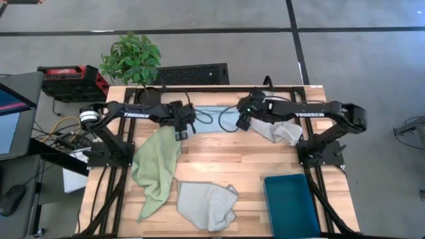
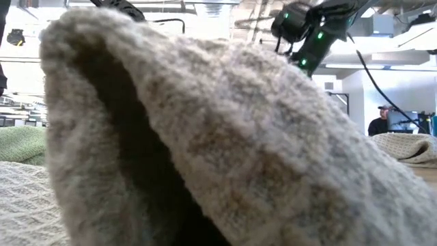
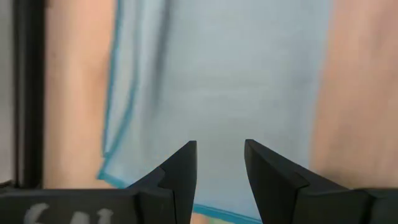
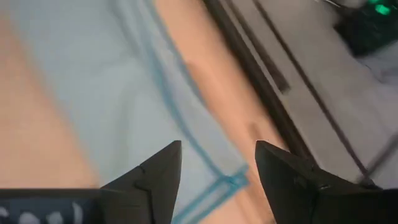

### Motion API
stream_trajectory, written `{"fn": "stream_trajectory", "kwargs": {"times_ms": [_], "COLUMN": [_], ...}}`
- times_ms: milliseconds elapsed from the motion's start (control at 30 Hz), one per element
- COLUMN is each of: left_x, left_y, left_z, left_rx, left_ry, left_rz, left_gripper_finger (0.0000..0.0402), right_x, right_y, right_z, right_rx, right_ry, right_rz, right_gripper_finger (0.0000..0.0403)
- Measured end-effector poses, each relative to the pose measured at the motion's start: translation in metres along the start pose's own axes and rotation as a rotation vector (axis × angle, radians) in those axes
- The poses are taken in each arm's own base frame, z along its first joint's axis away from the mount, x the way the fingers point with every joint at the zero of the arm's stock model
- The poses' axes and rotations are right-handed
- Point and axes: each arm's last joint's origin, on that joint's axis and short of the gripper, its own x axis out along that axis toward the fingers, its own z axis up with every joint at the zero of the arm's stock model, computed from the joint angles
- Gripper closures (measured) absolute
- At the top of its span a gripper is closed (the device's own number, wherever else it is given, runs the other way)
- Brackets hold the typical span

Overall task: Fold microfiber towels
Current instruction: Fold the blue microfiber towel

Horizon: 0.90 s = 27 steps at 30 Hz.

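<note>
light blue towel (image 1: 211, 120) flat | left pincer (image 3: 221, 155), right pincer (image 4: 217, 158) open above edges

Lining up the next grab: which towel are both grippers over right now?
The light blue towel, flat at the table's far edge between both grippers, left and right. The green and grey ones lie elsewhere.

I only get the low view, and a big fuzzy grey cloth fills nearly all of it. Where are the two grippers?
Observer: Both are at the far edge, over a light blue towel: left gripper at one end, right gripper at the other.
Operator: Are they holding it?
Observer: No. Both wrist views show open fingers above the cloth, nothing between them.
Operator: Any other towels?
Observer: A green towel lies left of centre, a grey towel at the near edge, another grey towel under the right arm.
</note>
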Motion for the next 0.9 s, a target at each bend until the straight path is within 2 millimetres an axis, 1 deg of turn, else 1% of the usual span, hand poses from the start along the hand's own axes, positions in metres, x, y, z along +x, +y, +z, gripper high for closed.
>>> {"fn": "stream_trajectory", "kwargs": {"times_ms": [200, 300, 400, 533, 667, 833, 900], "left_x": [0.006, 0.004, 0.003, 0.002, 0.003, 0.012, 0.016], "left_y": [-0.025, -0.035, -0.041, -0.042, -0.040, -0.040, -0.039], "left_z": [-0.008, -0.008, -0.006, -0.002, -0.001, -0.011, -0.015], "left_rx": [0.038, 0.042, 0.052, 0.062, 0.048, 0.026, 0.055], "left_ry": [-0.017, -0.024, -0.046, -0.092, -0.097, -0.097, -0.088], "left_rz": [-0.019, -0.031, -0.035, -0.030, -0.026, -0.022, -0.019], "left_gripper_finger": [0.0274, 0.0274, 0.0274, 0.0274, 0.0274, 0.0274, 0.0274], "right_x": [-0.027, -0.036, -0.041, -0.043, -0.043, -0.043, -0.043], "right_y": [0.021, 0.029, 0.036, 0.040, 0.040, 0.040, 0.040], "right_z": [0.003, 0.003, 0.002, 0.001, -0.002, -0.003, -0.003], "right_rx": [-0.063, -0.092, -0.114, -0.130, -0.142, -0.150, -0.150], "right_ry": [-0.064, -0.080, -0.085, -0.086, -0.058, -0.044, -0.045], "right_rz": [0.123, 0.149, 0.167, 0.178, 0.178, 0.178, 0.179], "right_gripper_finger": [0.0175, 0.0175, 0.0175, 0.0175, 0.0175, 0.0175, 0.0175]}}
